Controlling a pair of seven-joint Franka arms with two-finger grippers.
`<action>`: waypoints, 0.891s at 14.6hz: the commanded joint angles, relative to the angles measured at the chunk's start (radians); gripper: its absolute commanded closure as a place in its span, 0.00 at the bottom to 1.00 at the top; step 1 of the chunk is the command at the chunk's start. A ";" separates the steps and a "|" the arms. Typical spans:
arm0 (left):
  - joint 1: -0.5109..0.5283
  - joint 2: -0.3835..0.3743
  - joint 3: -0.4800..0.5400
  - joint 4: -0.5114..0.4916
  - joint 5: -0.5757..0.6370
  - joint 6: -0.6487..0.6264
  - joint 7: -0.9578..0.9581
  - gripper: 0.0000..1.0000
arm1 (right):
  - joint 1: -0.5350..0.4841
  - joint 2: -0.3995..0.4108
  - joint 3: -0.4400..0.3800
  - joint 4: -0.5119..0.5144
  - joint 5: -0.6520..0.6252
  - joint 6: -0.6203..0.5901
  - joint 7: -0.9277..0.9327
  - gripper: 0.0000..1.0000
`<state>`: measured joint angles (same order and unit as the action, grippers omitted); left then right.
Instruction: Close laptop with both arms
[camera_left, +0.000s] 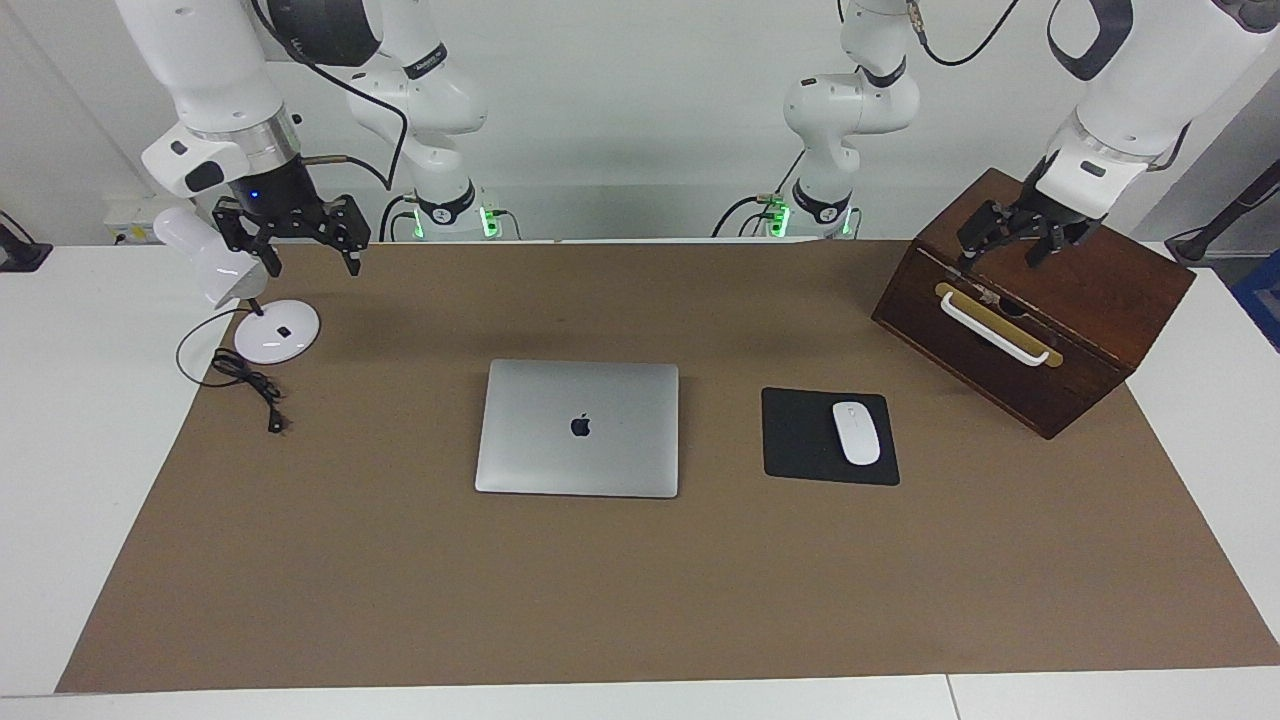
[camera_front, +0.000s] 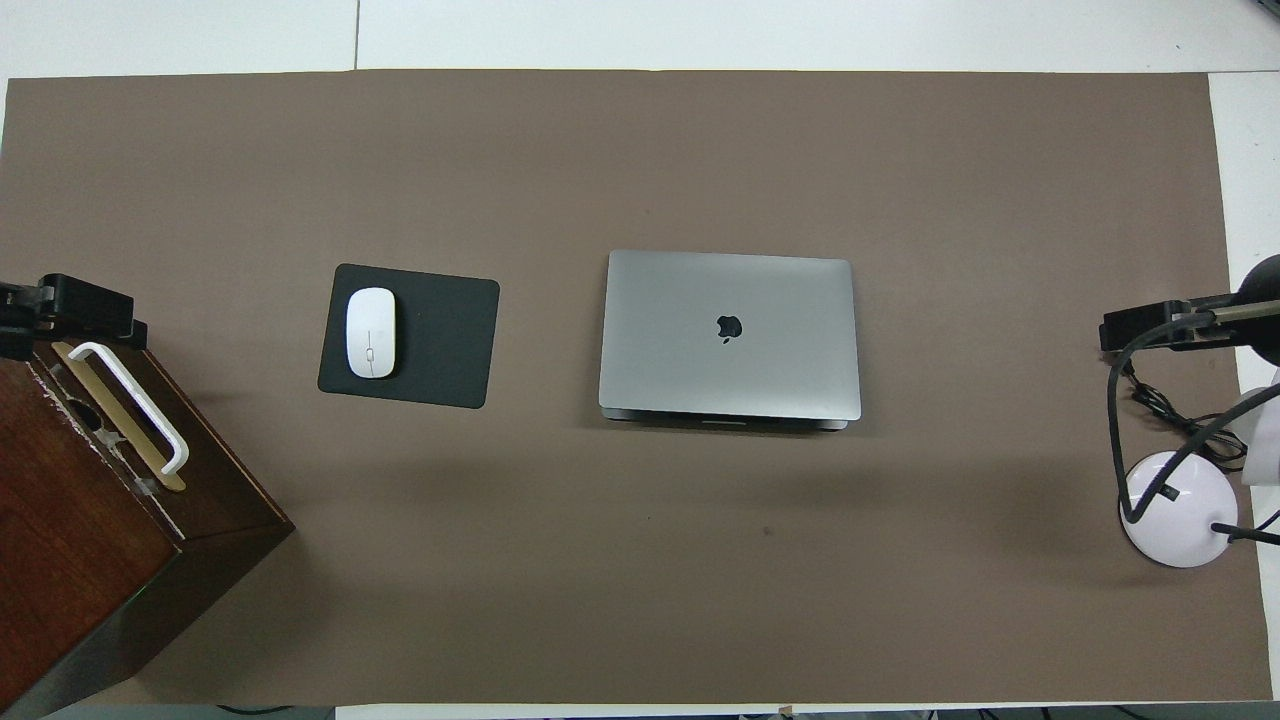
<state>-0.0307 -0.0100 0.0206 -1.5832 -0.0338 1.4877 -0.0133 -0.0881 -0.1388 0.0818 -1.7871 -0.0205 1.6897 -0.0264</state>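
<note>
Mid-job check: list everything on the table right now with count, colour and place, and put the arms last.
laptop: one, silver-grey, lid shut, mid-table on the mat.
mouse pad: one, black, beside the laptop toward the left arm's end.
mouse: one, white, on the mouse pad.
wooden box: one, dark brown with a white handle, at the left arm's end.
desk lamp: one, white with a black cord, at the right arm's end.
table mat: one, brown, covering the white table.
left gripper: one, black, jaws open, empty, over the wooden box.
right gripper: one, black, jaws open, empty, over the mat's edge by the desk lamp.
</note>
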 joint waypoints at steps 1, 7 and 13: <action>0.011 -0.002 -0.010 -0.006 0.025 0.016 0.053 0.00 | -0.005 -0.027 0.003 -0.035 0.021 0.022 -0.003 0.00; 0.014 -0.004 -0.010 -0.006 0.023 0.019 0.052 0.00 | -0.005 -0.025 0.003 -0.037 0.021 0.022 -0.001 0.00; 0.025 -0.004 -0.010 -0.008 0.023 0.017 0.053 0.00 | 0.005 -0.025 0.003 -0.037 0.021 0.022 0.005 0.00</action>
<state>-0.0210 -0.0100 0.0207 -1.5833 -0.0284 1.4942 0.0222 -0.0870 -0.1388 0.0818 -1.7912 -0.0205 1.6897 -0.0264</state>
